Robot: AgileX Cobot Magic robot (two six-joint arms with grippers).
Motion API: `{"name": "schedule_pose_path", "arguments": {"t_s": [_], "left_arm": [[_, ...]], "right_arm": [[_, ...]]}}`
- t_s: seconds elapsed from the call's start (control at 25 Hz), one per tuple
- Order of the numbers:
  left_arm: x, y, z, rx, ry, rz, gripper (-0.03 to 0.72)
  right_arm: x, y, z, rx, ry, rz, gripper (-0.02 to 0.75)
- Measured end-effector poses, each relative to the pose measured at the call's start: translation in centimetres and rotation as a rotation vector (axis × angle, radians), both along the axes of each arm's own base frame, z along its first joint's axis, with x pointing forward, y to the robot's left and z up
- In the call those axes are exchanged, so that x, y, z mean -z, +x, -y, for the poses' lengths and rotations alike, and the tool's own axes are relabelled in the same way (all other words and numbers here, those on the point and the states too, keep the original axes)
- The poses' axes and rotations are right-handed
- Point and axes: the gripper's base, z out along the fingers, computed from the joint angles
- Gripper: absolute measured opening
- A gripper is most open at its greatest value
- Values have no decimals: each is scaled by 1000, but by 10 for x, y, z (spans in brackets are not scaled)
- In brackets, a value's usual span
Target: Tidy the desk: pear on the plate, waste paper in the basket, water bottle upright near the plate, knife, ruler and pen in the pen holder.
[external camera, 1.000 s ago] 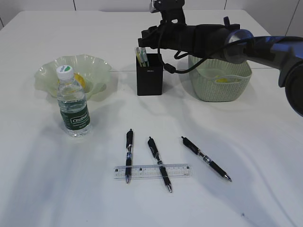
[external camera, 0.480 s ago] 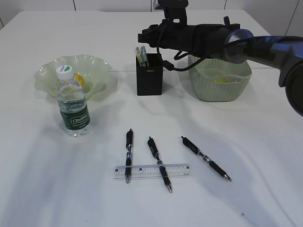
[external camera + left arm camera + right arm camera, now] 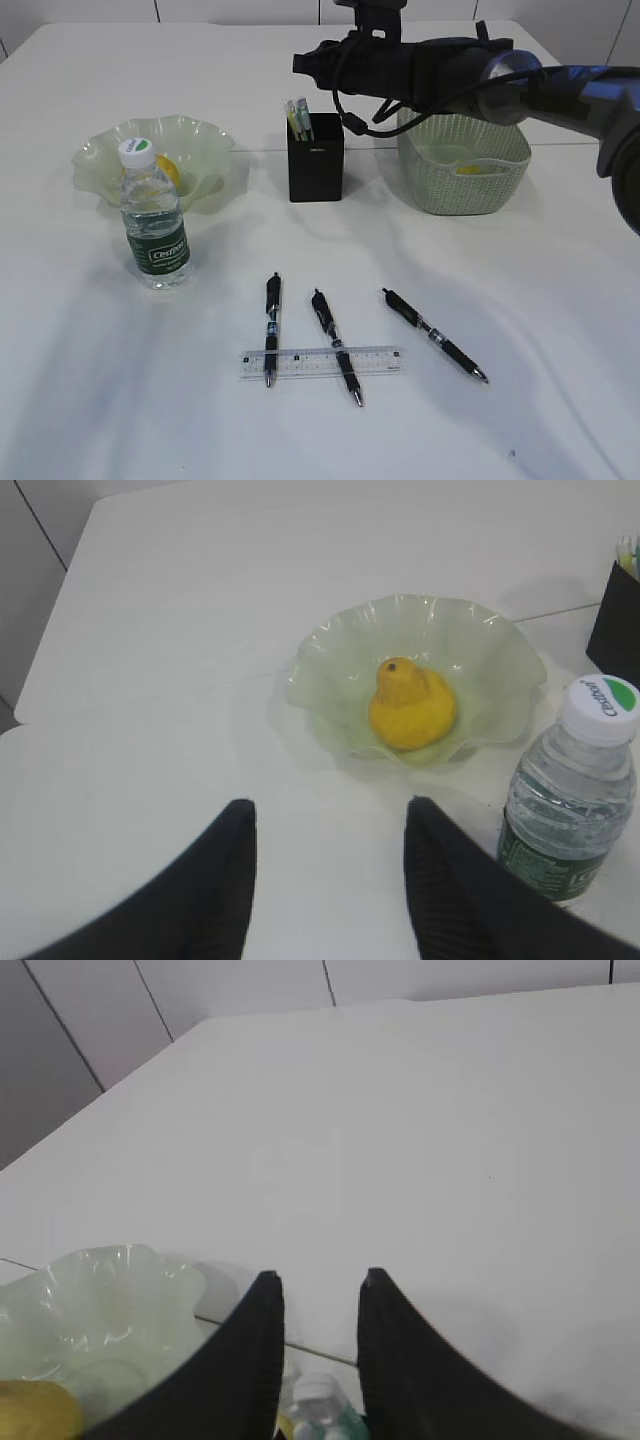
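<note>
The yellow pear (image 3: 410, 705) lies in the pale green ruffled plate (image 3: 205, 140). Just in front of the plate the water bottle (image 3: 155, 225) stands upright. Three pens (image 3: 335, 345) and the clear ruler (image 3: 322, 362) lie on the desk (image 3: 560, 330). Pale green sticks (image 3: 298, 117) poke out of the black pen holder (image 3: 316, 165); I cannot tell if one is the knife. A yellow scrap (image 3: 468, 168), seemingly the waste paper, lies in the basket (image 3: 463, 185). My right gripper (image 3: 305, 63) hangs open and empty above the holder. My left gripper (image 3: 330, 810) is open over bare desk before the plate.
The right arm (image 3: 500, 80) stretches over the basket from the right edge. The two left pens cross the ruler; the third pen (image 3: 435, 335) lies apart to its right. White desk stretches behind the holder and along the front.
My right gripper has risen a little above the pen holder. Everything on the desk stays where it was.
</note>
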Motion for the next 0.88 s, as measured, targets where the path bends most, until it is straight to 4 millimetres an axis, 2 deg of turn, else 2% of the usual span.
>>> {"name": "schedule_pose_path", "arguments": {"t_s": [0.4, 0.76, 0.88], "left_arm": [[0, 0, 0, 0, 0, 0, 341], [0, 0, 0, 0, 0, 0, 341], [0, 0, 0, 0, 0, 0, 341]], "right_arm": [[5, -8, -5, -134, 32, -116, 192], [18, -18, 4, -261, -57, -271, 192], [17, -22, 5, -290, -105, -303, 193]]}}
